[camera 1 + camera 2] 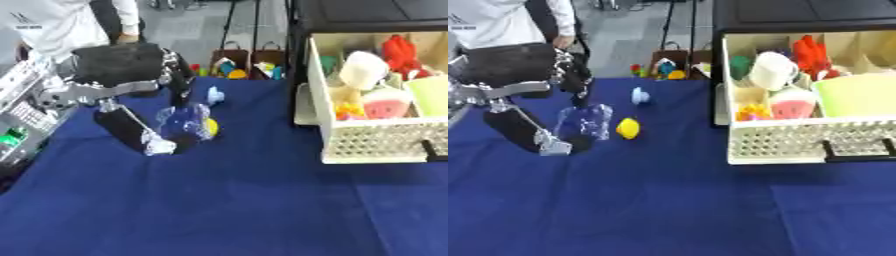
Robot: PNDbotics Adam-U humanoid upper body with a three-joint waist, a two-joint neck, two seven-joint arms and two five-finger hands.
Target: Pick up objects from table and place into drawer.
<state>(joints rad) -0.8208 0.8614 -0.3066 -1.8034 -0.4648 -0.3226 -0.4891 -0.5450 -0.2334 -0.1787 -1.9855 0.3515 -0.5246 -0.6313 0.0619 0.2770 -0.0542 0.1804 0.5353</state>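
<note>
Left hand (pixel 535 105) is holding the crumpled clear plastic (pixel 585 122); fingers (pixel 577 82) are curled around it, thumb low on the near side. The plastic is up off the tabletop (pixel 667 200) between fingers and thumb, with a yellow toy (pixel 627 128) just right of the fingers. Drawer (pixel 807 142) is sitting open, far right of them, already crowded. Looks like the carry step. Next: carry right over the drawer's front wall. Right hand isn't showing.

In your left hand (pixel 531 132) is the crumpled clear plastic, the yellow toy (pixel 627 128) beyond it; the open white drawer (pixel 798 142) sits far right.
</note>
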